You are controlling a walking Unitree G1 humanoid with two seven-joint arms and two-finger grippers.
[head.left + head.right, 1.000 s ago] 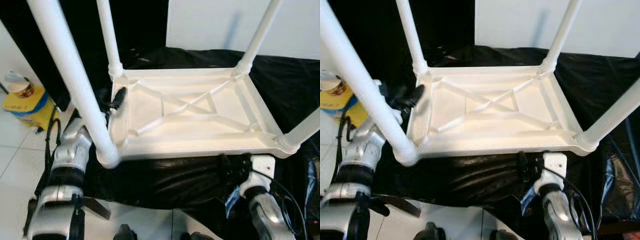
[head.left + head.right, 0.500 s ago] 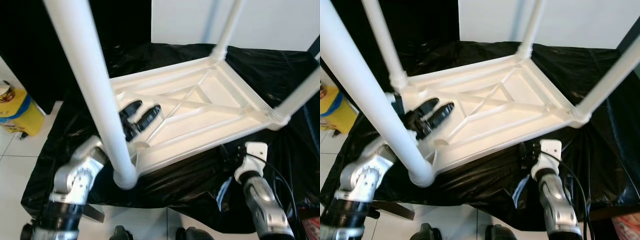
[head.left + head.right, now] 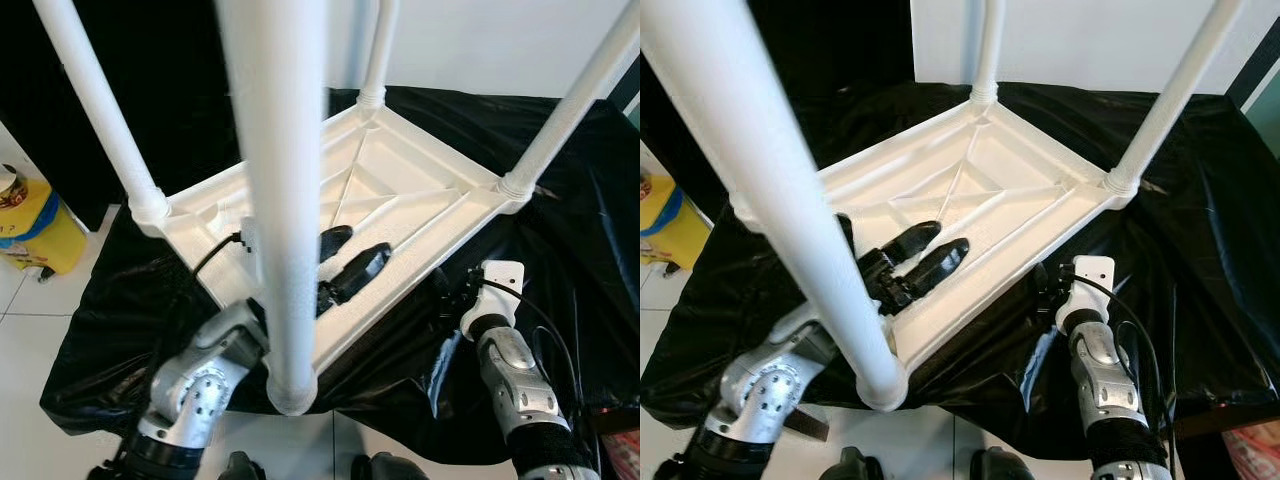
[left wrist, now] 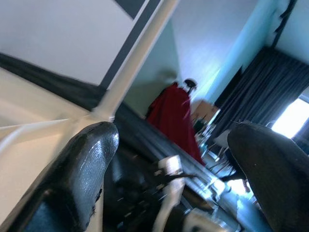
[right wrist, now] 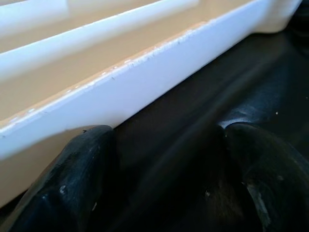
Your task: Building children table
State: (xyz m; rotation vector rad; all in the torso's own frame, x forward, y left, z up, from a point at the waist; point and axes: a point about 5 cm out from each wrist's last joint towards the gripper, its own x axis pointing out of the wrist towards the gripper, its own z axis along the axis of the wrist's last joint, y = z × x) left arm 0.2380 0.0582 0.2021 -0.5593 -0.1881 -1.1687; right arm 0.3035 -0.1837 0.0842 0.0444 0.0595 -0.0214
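Kids' table [image 3: 390, 190] is upside down on the black sheet [image 3: 580, 200], sitting mid-frame with all 4 legs sticking up. Compared with a second ago it's swung round: one corner now points at me, and the near leg [image 3: 285, 200] runs straight down the middle of the picture. My left hand [image 3: 345, 270] has gone from the outer rim to reaching over it into the ribbed underside, fingers apart, gripping nothing. My right hand [image 5: 159, 159] is low at the right edge by the rim, fingers spread, also empty. Legs look all fitted, so I reckon what's left is getting a hold and flipping it upright.
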